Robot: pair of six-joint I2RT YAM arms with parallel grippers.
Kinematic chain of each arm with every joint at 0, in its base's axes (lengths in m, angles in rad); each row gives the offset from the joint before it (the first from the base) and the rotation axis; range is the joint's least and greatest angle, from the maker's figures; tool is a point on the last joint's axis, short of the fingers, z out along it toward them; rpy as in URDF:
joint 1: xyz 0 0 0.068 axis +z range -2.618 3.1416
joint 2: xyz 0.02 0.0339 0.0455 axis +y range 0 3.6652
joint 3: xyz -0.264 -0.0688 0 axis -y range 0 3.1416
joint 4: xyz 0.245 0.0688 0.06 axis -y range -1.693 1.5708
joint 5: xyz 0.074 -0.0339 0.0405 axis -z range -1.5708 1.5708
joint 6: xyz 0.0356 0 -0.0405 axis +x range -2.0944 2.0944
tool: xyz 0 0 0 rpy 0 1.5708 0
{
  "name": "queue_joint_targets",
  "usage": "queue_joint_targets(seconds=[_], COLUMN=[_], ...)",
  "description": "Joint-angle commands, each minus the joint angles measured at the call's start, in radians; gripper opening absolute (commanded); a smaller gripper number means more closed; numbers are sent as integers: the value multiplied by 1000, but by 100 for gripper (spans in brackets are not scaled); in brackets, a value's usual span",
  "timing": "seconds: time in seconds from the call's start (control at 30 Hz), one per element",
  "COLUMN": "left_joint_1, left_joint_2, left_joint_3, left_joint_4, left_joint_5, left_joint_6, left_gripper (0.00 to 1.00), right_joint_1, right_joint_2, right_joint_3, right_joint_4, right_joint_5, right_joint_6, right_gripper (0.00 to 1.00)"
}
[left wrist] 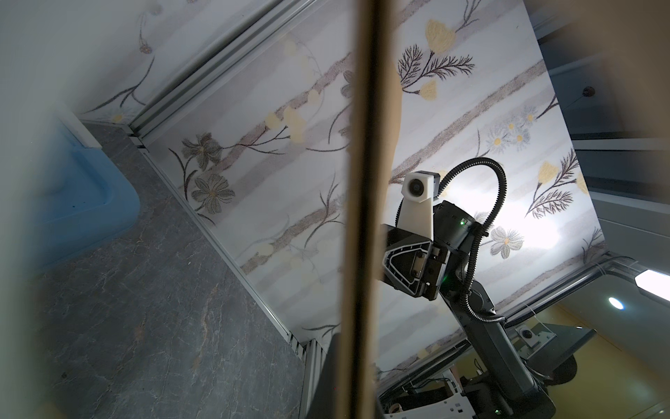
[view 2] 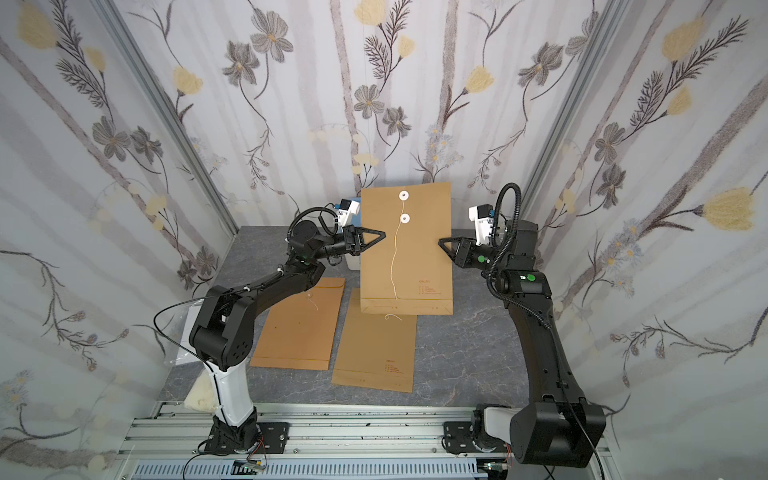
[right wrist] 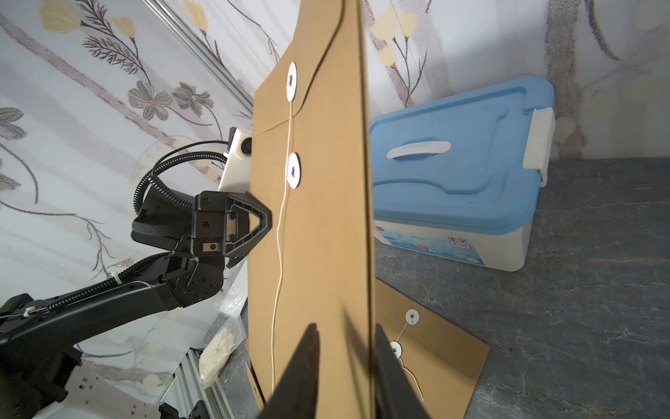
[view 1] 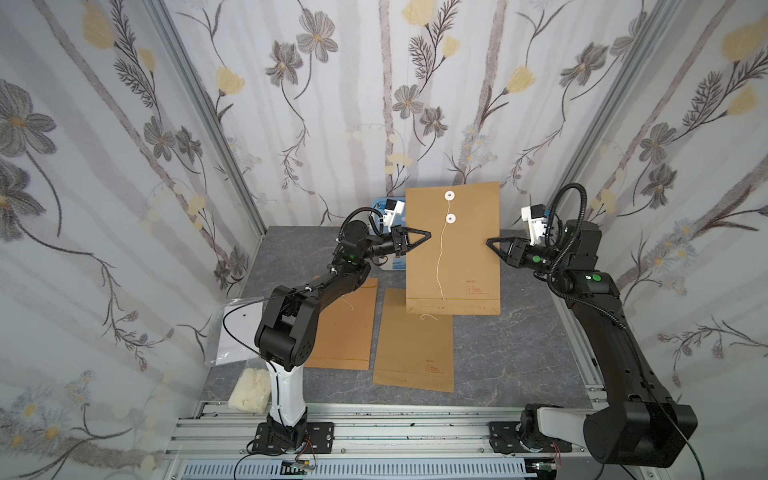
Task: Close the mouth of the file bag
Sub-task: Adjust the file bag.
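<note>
Kraft file bag (view 1: 453, 249) hangs upright just in front of blue-lidded storage box (right wrist: 460, 174). Box-side edge is clamped by left end effector (view 1: 429, 232); right end effector (view 1: 488, 241) straddles far edge, jaws narrowly parted. Paper likely light, bendy: grip edges only.

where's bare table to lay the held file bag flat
Best patch: the grey table between the middle flat envelope and the right arm. A thinner strip runs between that envelope and the front rail. Crowded: the left side, with the second envelope, left arm, plastic sheet, and the blue box behind the held file bag.
</note>
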Motion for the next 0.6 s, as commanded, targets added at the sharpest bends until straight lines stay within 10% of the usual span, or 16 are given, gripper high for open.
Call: queue_joint_targets(seconds=[0.0, 0.57], left_joint_1=[2, -13], left_joint_2=[-14, -4], left_joint_3=[-3, 23], left_joint_4=[52, 90], left_joint_5=[3, -8], left_joint_6=[-5, -21], left_gripper=[0, 0], right_joint_1=[0, 171], right_joint_2=[-39, -308], right_joint_3=[4, -178], right_joint_4=[-51, -113], right_joint_5=[95, 314], right_joint_6=[-3, 60], right_gripper=[47, 55])
